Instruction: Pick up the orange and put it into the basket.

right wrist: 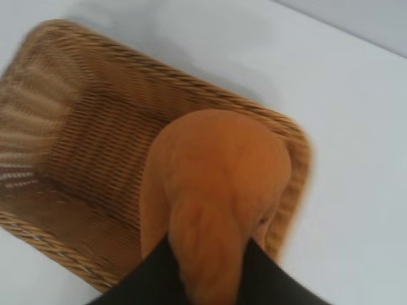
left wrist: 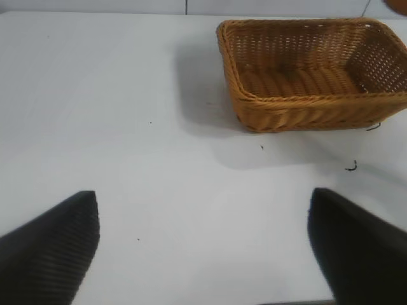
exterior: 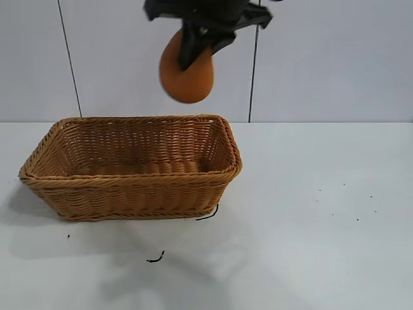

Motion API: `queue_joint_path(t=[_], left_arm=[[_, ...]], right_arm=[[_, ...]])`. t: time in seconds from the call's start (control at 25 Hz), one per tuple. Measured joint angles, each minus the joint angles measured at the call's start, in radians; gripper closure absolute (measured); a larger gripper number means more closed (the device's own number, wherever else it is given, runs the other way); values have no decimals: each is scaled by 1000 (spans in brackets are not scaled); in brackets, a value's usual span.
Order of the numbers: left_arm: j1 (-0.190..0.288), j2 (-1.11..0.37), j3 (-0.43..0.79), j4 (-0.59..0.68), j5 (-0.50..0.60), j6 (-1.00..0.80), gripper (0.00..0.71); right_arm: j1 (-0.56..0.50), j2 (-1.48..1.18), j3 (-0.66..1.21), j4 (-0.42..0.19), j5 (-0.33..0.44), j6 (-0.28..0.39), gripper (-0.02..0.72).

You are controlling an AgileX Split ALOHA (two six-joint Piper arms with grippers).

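My right gripper (exterior: 193,46) is shut on the orange (exterior: 187,72) and holds it by its neck high in the air, above the right part of the basket (exterior: 132,187). In the right wrist view the orange (right wrist: 216,178) hangs between the two black fingers over the basket's near right corner (right wrist: 76,146). The basket is tan woven wicker and nothing shows inside it. My left gripper (left wrist: 203,248) is open and empty, low over bare table, well away from the basket (left wrist: 305,105).
A white table (exterior: 322,213) carries the basket at left of centre. Two small dark scraps lie in front of the basket (exterior: 155,258) and at its right front corner (exterior: 208,215). A white panelled wall stands behind.
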Motion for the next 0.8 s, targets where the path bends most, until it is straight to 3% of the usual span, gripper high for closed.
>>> queue_joint_path(t=[0.12,0.2,0.36,0.44,0.72,0.8], left_arm=[[0,0,0,0,0,0,71],[0,0,0,0,0,0,71],[0,0,0,0,0,0,71],[0,0,0,0,0,0,71],[0,0,0,0,-1,0,71],[0,0,0,0,-1,0,71]], right_arm=[[0,47,0,2,-20,9,601],[0,54,0,3,-20,13,521],[0,54,-34,2,5,13,160],[0,54,-88,-12,54,12,62],[-39,53,-357,-53,301,25,15],[-56,53,-383,-55,320,29,12]])
